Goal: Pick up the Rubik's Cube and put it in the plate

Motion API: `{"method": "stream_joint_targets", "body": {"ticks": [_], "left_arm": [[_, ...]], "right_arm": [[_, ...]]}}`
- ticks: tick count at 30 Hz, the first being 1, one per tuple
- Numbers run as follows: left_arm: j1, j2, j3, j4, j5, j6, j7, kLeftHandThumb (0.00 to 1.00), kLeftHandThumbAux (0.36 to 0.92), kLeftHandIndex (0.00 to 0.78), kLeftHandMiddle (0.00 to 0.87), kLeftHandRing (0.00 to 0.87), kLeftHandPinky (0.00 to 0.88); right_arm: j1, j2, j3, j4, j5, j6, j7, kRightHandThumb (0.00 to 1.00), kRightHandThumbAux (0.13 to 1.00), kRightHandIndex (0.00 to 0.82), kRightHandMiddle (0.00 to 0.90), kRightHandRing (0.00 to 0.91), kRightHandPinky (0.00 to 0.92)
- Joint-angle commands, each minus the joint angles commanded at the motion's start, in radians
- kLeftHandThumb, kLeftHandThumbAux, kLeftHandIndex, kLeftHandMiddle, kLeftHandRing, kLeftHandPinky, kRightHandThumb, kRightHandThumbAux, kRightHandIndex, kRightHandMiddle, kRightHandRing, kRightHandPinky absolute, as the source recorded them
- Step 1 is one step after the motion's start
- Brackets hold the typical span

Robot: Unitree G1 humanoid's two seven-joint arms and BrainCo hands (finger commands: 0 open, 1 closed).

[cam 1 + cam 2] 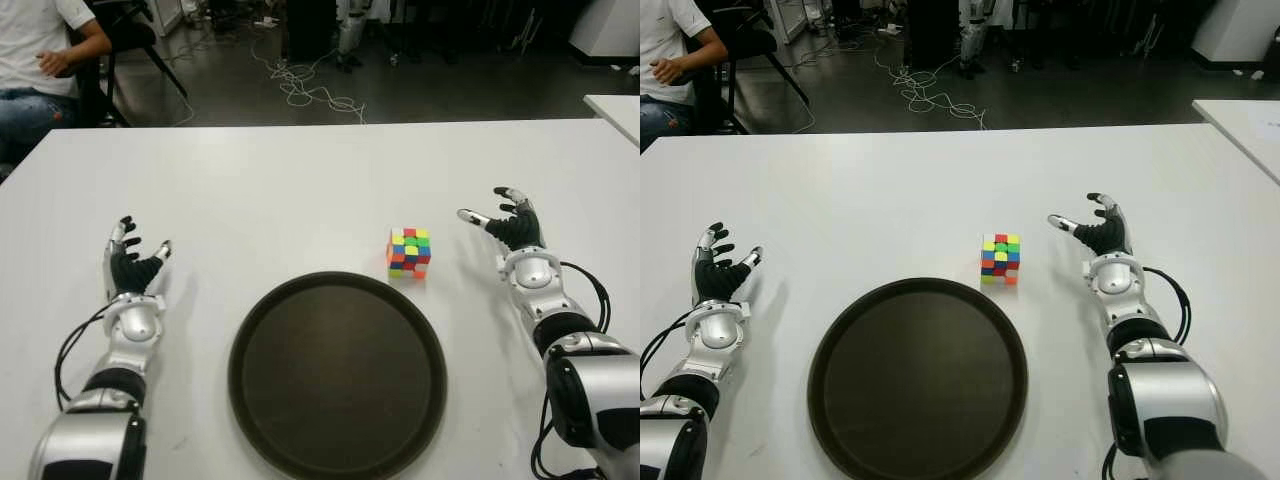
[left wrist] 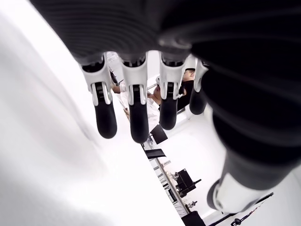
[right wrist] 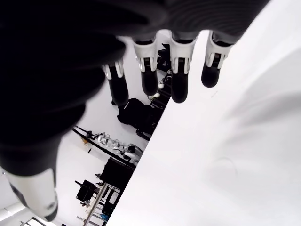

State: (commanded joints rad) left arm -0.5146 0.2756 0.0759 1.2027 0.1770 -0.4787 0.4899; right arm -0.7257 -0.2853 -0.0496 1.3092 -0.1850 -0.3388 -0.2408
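A multicoloured Rubik's Cube stands on the white table, just beyond the far right rim of a round dark plate. My right hand is to the right of the cube, a short gap away, fingers spread and holding nothing. My left hand shows at the table's left side, well left of the plate, fingers also spread and empty. Both wrist views show extended fingers over bare table with nothing between them.
A seated person is at the far left behind the table. Cables lie on the dark floor beyond the table's far edge. Another white table corner shows at the far right.
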Motion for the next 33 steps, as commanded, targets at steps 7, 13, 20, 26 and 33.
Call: {"method": "stream_joint_targets", "body": {"ticks": [7, 13, 20, 26, 33], "left_arm": [[-0.002, 0.005, -0.008, 0.002, 0.011, 0.016, 0.009, 0.036, 0.738, 0.114, 0.2, 0.222, 0.256], [0.001, 0.006, -0.01, -0.002, 0.01, 0.011, 0.003, 0.047, 0.743, 0.12, 0.208, 0.232, 0.283], [0.003, 0.006, -0.008, -0.004, 0.006, 0.003, -0.002, 0.048, 0.737, 0.118, 0.195, 0.22, 0.26], [0.003, 0.005, -0.006, -0.004, 0.004, -0.005, -0.001, 0.054, 0.738, 0.109, 0.173, 0.194, 0.235], [0.004, 0.006, -0.004, -0.003, 0.002, -0.009, -0.007, 0.058, 0.752, 0.106, 0.165, 0.185, 0.227]], "right_arm": [[0.001, 0.004, -0.013, 0.001, 0.011, -0.007, 0.003, 0.0, 0.68, 0.213, 0.139, 0.126, 0.1], [0.001, 0.006, -0.02, 0.001, 0.017, -0.007, 0.007, 0.0, 0.699, 0.2, 0.128, 0.12, 0.105], [0.002, 0.006, -0.02, 0.001, 0.015, -0.009, 0.01, 0.0, 0.68, 0.215, 0.121, 0.107, 0.088], [0.002, 0.004, -0.013, 0.001, 0.006, -0.004, 0.0, 0.0, 0.679, 0.209, 0.129, 0.112, 0.088], [0.002, 0.003, -0.008, 0.001, 0.001, -0.004, -0.007, 0.0, 0.689, 0.195, 0.127, 0.11, 0.095]]}}
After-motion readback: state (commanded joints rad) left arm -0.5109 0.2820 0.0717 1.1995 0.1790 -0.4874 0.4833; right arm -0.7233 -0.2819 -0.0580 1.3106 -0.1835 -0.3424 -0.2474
